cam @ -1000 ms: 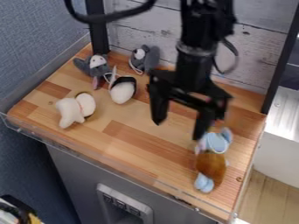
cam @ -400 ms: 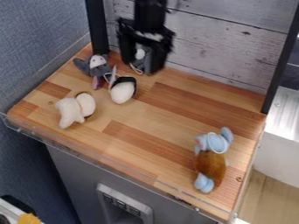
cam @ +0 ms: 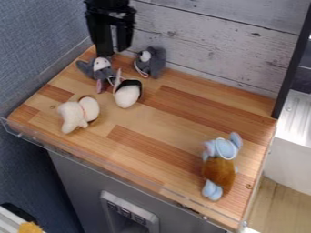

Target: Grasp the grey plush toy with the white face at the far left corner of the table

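The grey plush toy with a white face [cam: 102,66] lay in the upper left of the frame, near the back left corner of the wooden tabletop [cam: 148,123], and the gripper [cam: 114,51] hung just above and behind it in the picture. The pincer was open and held nothing: its two fingers stood apart, the left one hard to tell from the black post behind it. In the first earlier frame the gripper had been right of centre, above the blue and brown plush toy; in the next it had moved to the upper middle, covering part of the second grey plush toy [cam: 157,61]. Now it had swung farther left, and that second toy showed whole, near the white plank wall [cam: 206,50]. Just below and right of the first toy, the black and white plush toy [cam: 127,95] lay where it had been. The cream plush toy [cam: 72,115] had likewise kept its place at left, well in from the clear edge strip [cam: 85,158]. Well apart from these, in the lower right, the blue and brown plush toy [cam: 218,171] was unmoved, its blue head toward the wall.
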You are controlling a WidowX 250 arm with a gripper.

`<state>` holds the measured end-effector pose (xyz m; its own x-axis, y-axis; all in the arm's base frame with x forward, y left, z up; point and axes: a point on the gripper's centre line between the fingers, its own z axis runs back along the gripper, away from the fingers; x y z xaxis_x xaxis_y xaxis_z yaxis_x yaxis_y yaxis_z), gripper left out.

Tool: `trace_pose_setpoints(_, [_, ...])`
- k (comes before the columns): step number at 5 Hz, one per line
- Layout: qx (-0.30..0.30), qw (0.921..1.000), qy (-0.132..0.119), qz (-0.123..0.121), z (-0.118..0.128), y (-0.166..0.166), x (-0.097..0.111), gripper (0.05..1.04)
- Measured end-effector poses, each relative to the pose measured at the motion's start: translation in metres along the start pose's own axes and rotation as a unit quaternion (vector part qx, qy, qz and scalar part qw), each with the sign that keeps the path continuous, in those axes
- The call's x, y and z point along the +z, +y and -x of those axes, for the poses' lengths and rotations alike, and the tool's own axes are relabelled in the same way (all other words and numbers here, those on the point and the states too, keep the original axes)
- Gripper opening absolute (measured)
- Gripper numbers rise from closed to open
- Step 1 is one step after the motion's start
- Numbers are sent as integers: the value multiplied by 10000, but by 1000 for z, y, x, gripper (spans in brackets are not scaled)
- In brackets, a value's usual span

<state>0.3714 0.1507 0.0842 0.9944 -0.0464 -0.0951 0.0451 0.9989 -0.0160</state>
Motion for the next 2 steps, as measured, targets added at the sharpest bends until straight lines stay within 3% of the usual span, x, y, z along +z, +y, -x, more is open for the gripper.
trace_pose_setpoints(2, [-79, 10000, -37, 16, -10, 19, -3, 999])
